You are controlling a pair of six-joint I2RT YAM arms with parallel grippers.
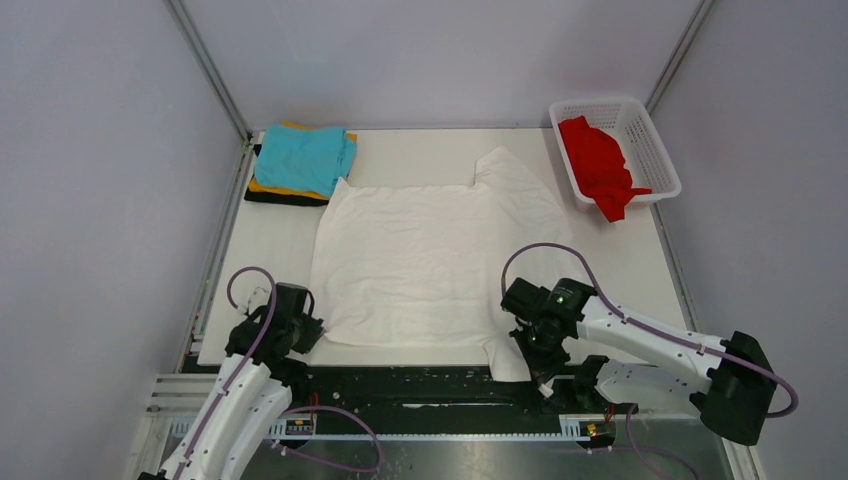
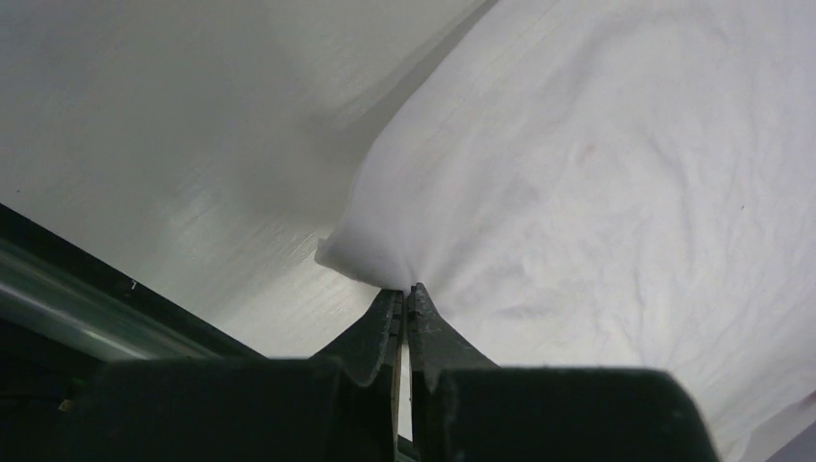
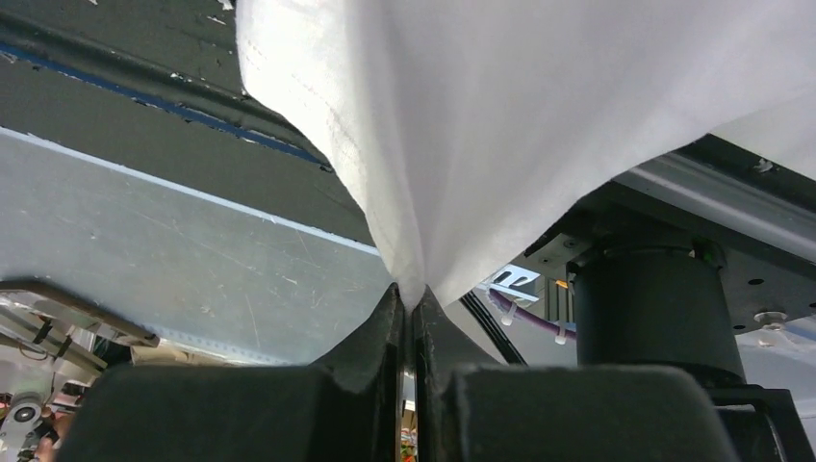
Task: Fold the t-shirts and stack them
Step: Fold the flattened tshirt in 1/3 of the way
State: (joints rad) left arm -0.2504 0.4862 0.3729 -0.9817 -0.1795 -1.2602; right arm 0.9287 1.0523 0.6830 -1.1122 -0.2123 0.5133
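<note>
At lower frame I find left gripper [image 2: 404, 294] and right gripper [image 3: 414, 298] pinching the unfolded white t-shirt [image 1: 420, 260]; folded stack [image 1: 305, 160] upper left, red t-shirt [image 1: 595, 160] pending.

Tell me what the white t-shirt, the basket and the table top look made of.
White t-shirt: soft matte knit cloth, likely cotton; it wrinkles, drapes and shows a stitched hem. Basket: white plastic, probably rigid; moulded mesh walls with a smooth rim. Table top: hard, smooth white board with a faint sheen; coating unclear.
</note>
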